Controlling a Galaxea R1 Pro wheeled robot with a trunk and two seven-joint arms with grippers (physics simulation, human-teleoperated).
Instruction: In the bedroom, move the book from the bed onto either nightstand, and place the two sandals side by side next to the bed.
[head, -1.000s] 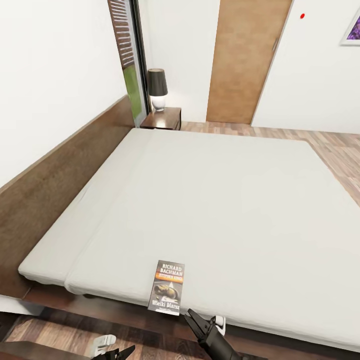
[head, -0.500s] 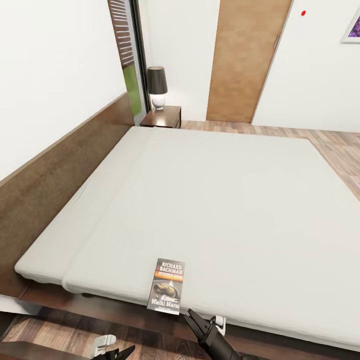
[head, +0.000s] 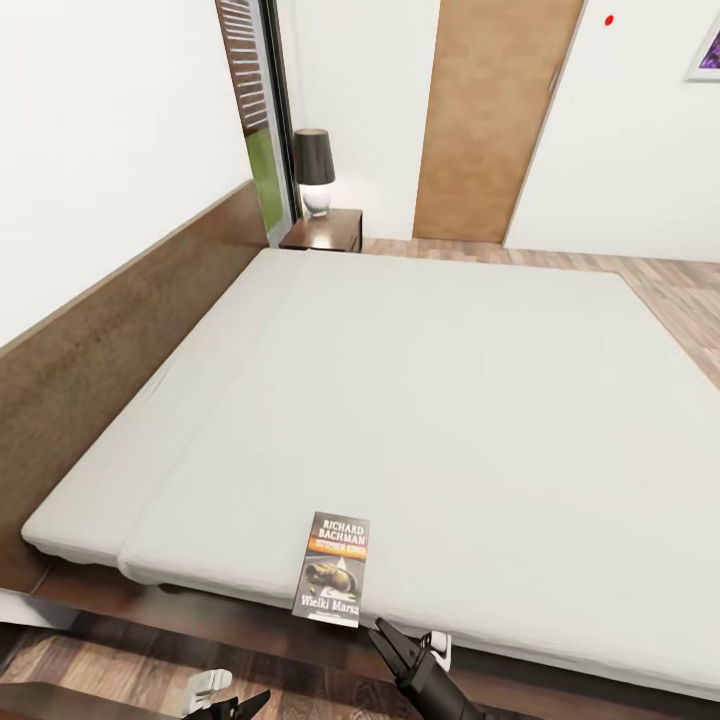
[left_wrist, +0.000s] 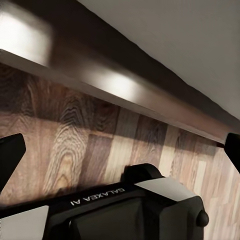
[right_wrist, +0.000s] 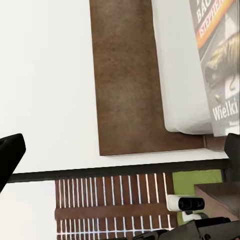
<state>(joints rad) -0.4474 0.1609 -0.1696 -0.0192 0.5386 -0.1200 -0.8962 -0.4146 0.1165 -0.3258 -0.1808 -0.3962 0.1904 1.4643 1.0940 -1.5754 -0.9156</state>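
Note:
The book (head: 332, 568) lies flat at the near edge of the bed (head: 420, 400), its dark cover up and "RICHARD BACHMAN" readable. My right gripper (head: 392, 647) hovers open just below and right of the book, beyond the mattress edge. In the right wrist view the book (right_wrist: 220, 65) lies on the pale mattress (right_wrist: 175, 65), and the right gripper (right_wrist: 120, 152) has its fingertips wide apart. My left gripper (head: 243, 704) is low over the floor, open in its wrist view (left_wrist: 120, 155). A nightstand (head: 325, 232) stands at the bed's far corner. The sandals are out of view.
A dark-shaded lamp (head: 313, 183) stands on the nightstand. The brown headboard (head: 120, 330) runs along the left wall. A tan door (head: 490, 120) and a purple picture (head: 705, 50) are on the far wall. Wood floor (left_wrist: 75, 135) lies below the dark bed frame (left_wrist: 125, 85).
The whole head view has shifted slightly, so the camera moved. The book stays on the bed, and both grippers hold about the same places.

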